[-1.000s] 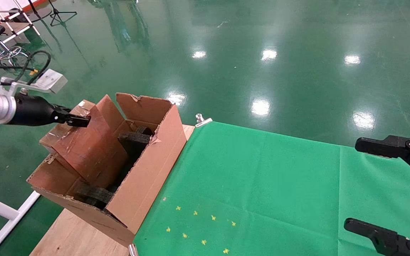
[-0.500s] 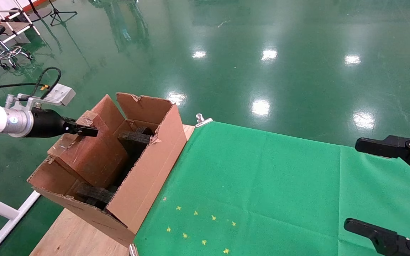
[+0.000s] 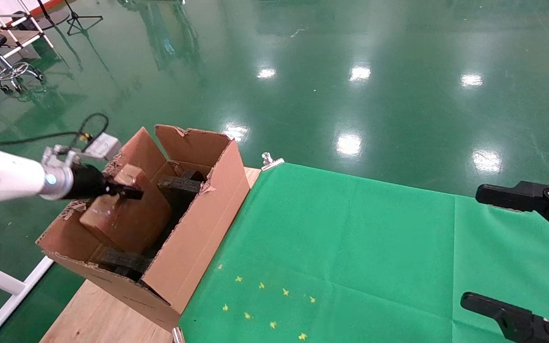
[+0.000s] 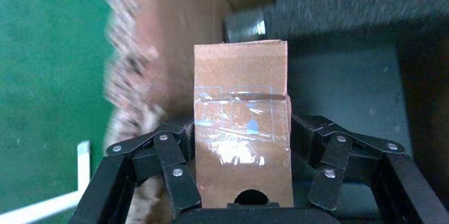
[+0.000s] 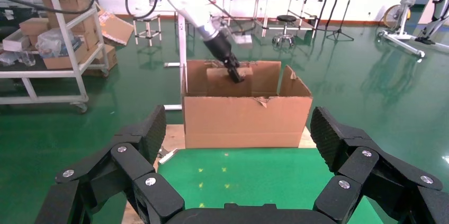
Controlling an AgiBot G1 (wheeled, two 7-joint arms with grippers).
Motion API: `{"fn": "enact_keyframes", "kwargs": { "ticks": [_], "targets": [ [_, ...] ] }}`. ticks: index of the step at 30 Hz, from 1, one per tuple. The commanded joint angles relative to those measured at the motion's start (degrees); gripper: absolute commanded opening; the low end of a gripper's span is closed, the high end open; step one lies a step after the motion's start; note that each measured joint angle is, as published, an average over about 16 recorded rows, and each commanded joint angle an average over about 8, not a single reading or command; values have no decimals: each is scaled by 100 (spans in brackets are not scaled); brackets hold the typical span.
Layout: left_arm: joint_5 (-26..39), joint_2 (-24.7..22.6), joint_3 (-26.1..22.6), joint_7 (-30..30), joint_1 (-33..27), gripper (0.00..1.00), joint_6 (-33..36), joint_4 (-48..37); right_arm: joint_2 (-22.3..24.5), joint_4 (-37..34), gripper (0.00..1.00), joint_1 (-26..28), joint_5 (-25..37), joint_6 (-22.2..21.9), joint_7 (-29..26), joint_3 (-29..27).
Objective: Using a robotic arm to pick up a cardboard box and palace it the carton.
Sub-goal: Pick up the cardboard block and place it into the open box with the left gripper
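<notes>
The left gripper (image 3: 129, 192) is clamped on the cardboard box (image 3: 124, 216), already partly down inside the carton (image 3: 193, 238) among black foam pieces (image 3: 179, 186); release remains, while the spread right gripper (image 3: 517, 252) idles over the table (image 3: 350, 247).

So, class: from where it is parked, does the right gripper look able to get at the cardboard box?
Probably not. The right gripper hangs open over the right side of the green cloth, while the cardboard box sits inside the carton, behind its tall wall and held by the left gripper.
</notes>
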State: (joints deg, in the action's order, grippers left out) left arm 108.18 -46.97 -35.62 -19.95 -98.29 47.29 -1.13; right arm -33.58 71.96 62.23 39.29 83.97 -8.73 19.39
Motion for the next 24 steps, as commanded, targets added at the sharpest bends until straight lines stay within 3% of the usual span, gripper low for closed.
{"fn": "enact_keyframes", "kwargs": {
  "ticks": [1,13,14,21,22,24],
  "targets": [
    [29,-81,-20,-36,118,0,-118,-40,0,0,100,0,0,0,0,0],
    [161,-356,-116,-380,529,0,-576,-82,0,0,100,0,-1,0,0,1],
    [168,-373,-121,-409,556,8,-608,-87,0,0,100,0,-1,0,0,1],
    [162,-466,-128,-576,680,95,-811,-101,1,-1,100,-1,-1,-1,1,0],
    [160,-472,-128,-585,688,100,-828,-102,1,-1,100,-1,-1,-1,1,0],
    [163,-471,-127,-576,691,100,-834,-104,1,-1,100,-1,-1,-1,1,0]
  ]
}}
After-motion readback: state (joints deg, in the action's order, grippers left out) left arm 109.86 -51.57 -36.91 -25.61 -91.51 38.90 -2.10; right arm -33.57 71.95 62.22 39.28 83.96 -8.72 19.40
